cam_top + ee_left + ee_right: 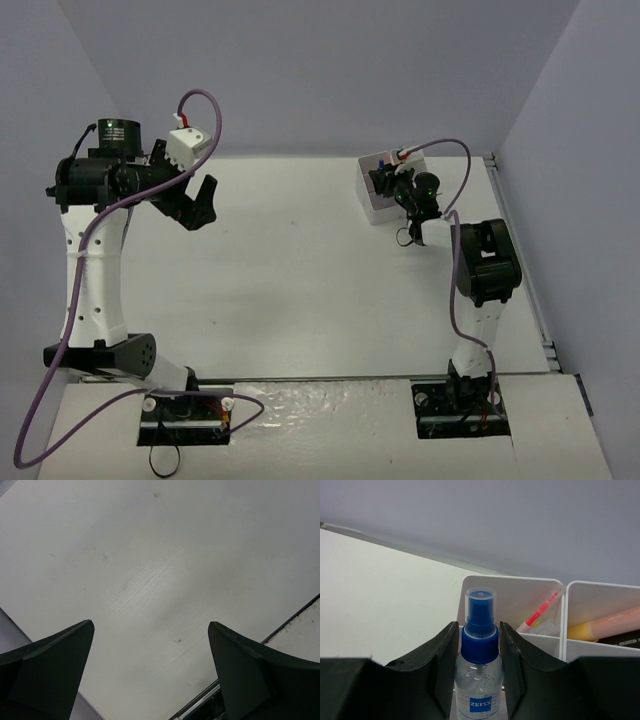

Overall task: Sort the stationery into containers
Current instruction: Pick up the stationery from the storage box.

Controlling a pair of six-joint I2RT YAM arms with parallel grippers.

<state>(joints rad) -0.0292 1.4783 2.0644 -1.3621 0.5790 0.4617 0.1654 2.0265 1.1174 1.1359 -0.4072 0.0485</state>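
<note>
Spray bottle [479, 677] clenched upright in right gripper [480, 630]
Just behind: organiser box [512, 587] holding pink pen [538, 613]; left gripper [150, 647] agape.

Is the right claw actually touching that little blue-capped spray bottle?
Touching. The right wrist view shows both fingers of the right gripper pressed against the bottle's blue collar, no gap either side.

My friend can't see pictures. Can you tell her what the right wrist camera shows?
The right end effector grips a small clear spray bottle with a blue cap between its black fingers. Behind it stands a white organiser box holding a pink pen and a peach highlighter.
</note>
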